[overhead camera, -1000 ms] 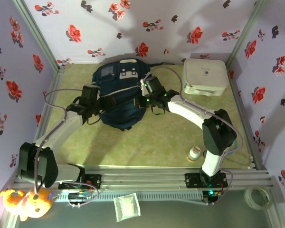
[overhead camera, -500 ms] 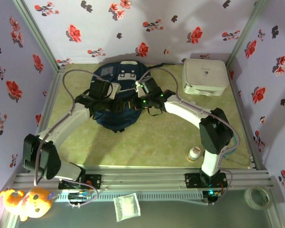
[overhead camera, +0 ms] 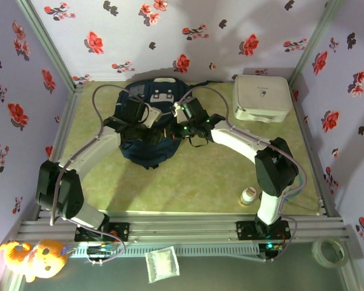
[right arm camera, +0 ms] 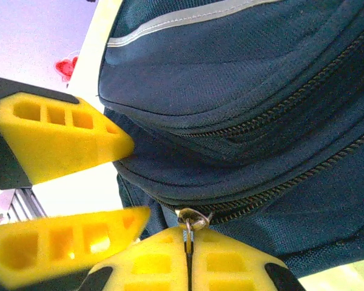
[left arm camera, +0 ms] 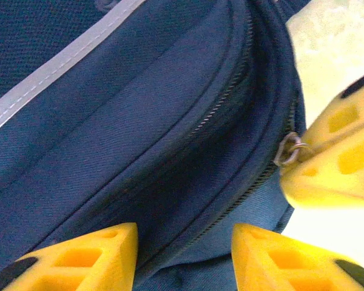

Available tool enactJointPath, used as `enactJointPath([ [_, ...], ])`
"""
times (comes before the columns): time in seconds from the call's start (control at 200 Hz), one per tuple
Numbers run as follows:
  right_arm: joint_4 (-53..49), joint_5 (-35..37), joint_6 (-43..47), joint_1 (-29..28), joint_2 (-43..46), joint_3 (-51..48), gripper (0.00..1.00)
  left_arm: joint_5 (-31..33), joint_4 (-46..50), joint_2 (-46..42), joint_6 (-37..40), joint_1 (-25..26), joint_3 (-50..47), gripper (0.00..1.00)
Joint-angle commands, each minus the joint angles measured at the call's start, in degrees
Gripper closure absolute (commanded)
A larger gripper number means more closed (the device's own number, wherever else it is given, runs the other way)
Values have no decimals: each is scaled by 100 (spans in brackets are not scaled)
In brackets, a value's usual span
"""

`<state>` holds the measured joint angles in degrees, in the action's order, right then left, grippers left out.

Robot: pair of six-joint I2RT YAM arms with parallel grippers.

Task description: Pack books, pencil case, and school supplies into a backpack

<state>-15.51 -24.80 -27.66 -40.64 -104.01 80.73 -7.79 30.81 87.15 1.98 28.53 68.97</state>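
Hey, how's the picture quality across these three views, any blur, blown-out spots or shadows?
Top external: evenly lit, with soft shadows on the back wall. Left wrist: the backpack weave is sharp, the left gripper is soft, and the table is blown out white. Right wrist: the zipper pull is clear in the blurred right gripper, and the table is washed out.

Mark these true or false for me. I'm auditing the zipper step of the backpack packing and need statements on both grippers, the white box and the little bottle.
1. The right gripper is shut on the zipper pull of the backpack. True.
2. The left gripper is clamped on a book. False: its jaws stand open at the backpack's edge, with no book between them.
3. The white box lies on top of the backpack. False: it stands apart from it, at the table's far right.
4. A small white bottle stands on the table near its front right. True.
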Motion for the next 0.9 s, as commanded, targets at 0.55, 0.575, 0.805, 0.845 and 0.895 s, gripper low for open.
enactJointPath([
  [0.55,575,-733,-187,136,423,-330,96,285,-611,160,866,126,-89,68],
  [0.575,591,-745,-201,144,432,-325,96,192,-618,154,888,127,-115,67],
  [0.805,689,-867,-280,184,447,-356,96,-188,-655,252,1019,127,-191,67],
  [0.845,706,-878,-293,188,458,-365,96,-192,-655,290,1024,128,-178,69],
  [0.895,729,-884,-310,197,462,-383,96,-197,-646,318,1026,126,-160,70],
])
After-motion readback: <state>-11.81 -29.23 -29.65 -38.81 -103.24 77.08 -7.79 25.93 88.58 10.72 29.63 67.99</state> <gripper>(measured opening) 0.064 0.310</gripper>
